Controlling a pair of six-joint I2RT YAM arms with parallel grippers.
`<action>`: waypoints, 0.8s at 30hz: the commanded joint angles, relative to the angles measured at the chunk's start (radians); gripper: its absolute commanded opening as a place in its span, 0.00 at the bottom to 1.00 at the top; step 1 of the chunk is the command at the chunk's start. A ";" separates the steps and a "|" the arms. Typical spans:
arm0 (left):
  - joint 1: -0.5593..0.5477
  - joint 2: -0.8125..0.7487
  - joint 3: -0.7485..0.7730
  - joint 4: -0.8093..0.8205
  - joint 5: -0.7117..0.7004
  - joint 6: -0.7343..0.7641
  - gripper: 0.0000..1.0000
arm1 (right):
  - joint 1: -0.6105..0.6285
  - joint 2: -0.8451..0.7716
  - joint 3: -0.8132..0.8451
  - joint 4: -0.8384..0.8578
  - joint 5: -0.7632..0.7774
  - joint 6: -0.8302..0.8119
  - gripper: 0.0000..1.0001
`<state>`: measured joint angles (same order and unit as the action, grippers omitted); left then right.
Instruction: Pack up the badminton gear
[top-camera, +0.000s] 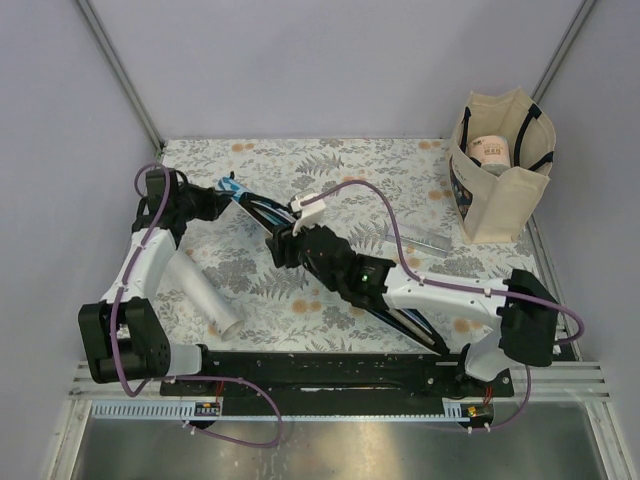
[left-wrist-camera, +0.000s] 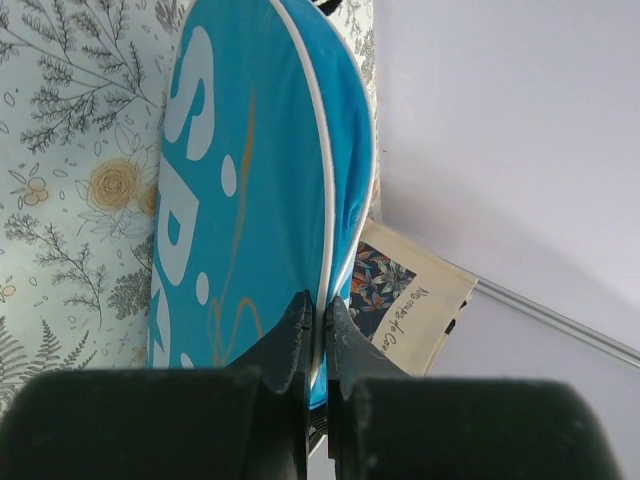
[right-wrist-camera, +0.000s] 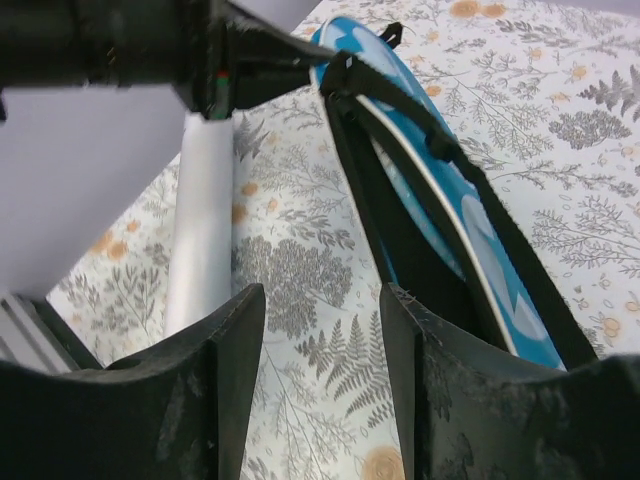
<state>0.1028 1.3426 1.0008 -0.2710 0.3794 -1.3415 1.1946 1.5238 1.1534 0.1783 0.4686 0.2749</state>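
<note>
The blue "SPORT" cover (top-camera: 248, 203) lies slanted across the floral table and runs under my right arm. My left gripper (left-wrist-camera: 318, 312) is shut on the white-piped rim of the cover (left-wrist-camera: 250, 180) at its far left end. The cover's black strap (right-wrist-camera: 420, 130) runs along its upper edge. My right gripper (right-wrist-camera: 320, 335) stands open just left of the cover (right-wrist-camera: 470, 225), with only tablecloth between its fingers. A white tube (top-camera: 205, 290) lies at the left, also visible in the right wrist view as the tube (right-wrist-camera: 200, 220). Rackets and shuttlecock are out of view.
A beige tote (top-camera: 500, 170) with black handles stands upright at the far right corner, with a pale roll inside. A small clear strip (top-camera: 420, 238) lies to the left of it. Grey walls close in the table's back and sides.
</note>
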 joint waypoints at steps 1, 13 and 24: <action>-0.005 -0.048 -0.036 0.079 0.075 -0.140 0.00 | -0.081 0.084 0.061 0.075 -0.053 0.176 0.57; -0.008 -0.125 -0.111 0.098 0.088 -0.192 0.00 | -0.147 0.249 0.167 0.170 -0.110 0.308 0.57; -0.008 -0.166 -0.168 0.119 0.096 -0.211 0.00 | -0.185 0.325 0.235 0.202 -0.169 0.379 0.60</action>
<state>0.0990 1.2255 0.8413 -0.1894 0.4194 -1.4689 1.0260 1.8198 1.3258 0.3252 0.3119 0.6113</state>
